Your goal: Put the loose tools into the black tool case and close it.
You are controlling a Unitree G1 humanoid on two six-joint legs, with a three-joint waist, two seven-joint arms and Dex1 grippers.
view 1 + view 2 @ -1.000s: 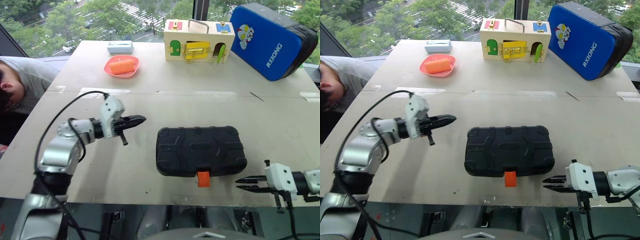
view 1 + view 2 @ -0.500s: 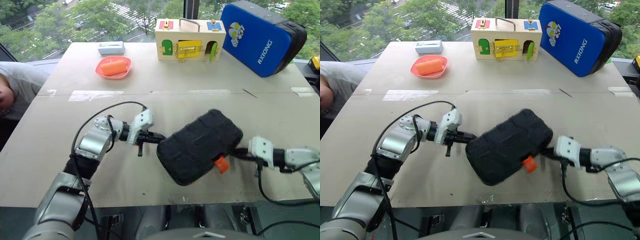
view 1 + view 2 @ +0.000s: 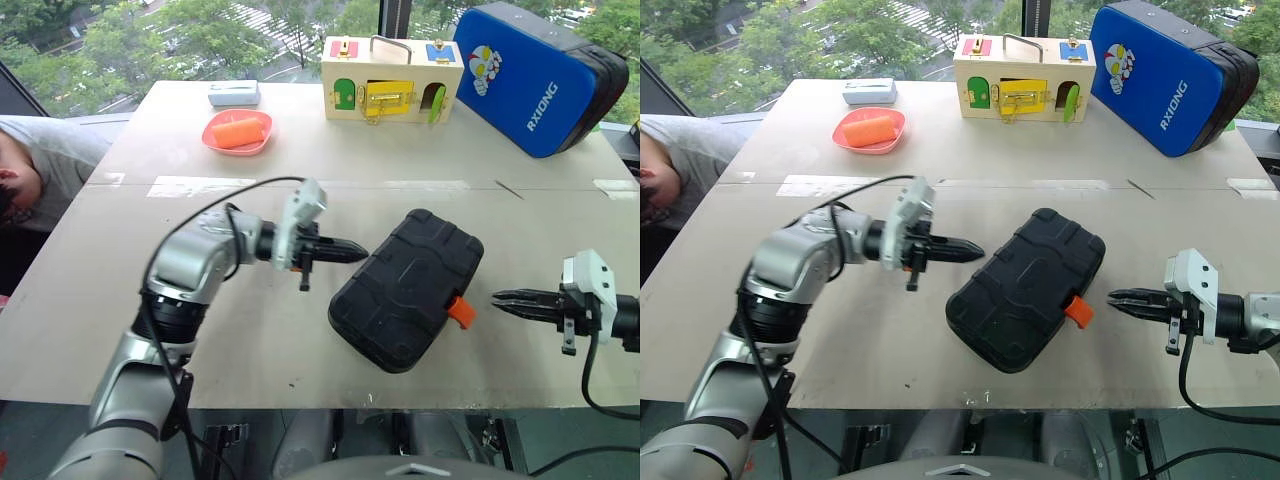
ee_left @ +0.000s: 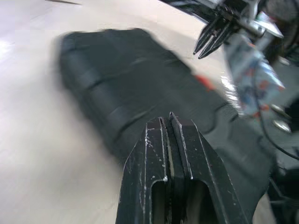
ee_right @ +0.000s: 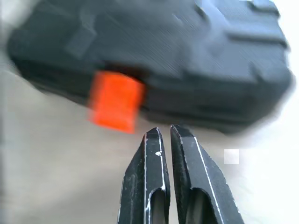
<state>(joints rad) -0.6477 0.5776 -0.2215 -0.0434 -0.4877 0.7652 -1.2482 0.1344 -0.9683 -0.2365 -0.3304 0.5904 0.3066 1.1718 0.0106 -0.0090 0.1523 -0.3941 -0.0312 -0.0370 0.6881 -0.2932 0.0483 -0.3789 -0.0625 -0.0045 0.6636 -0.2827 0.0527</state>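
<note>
- The case lay shut on the table, turned at a slant, with its orange latch on the side toward my right gripper.
- My left gripper had its fingers pressed together, holding nothing, its tips just beside the middle of the case's long left side.
- My right gripper was closed and empty too, pointing at the latch with a small gap of bare table between them.
- At the far edge stood a wooden box, a blue bag and a red dish.
- A person leaned at the table's left side.
</note>
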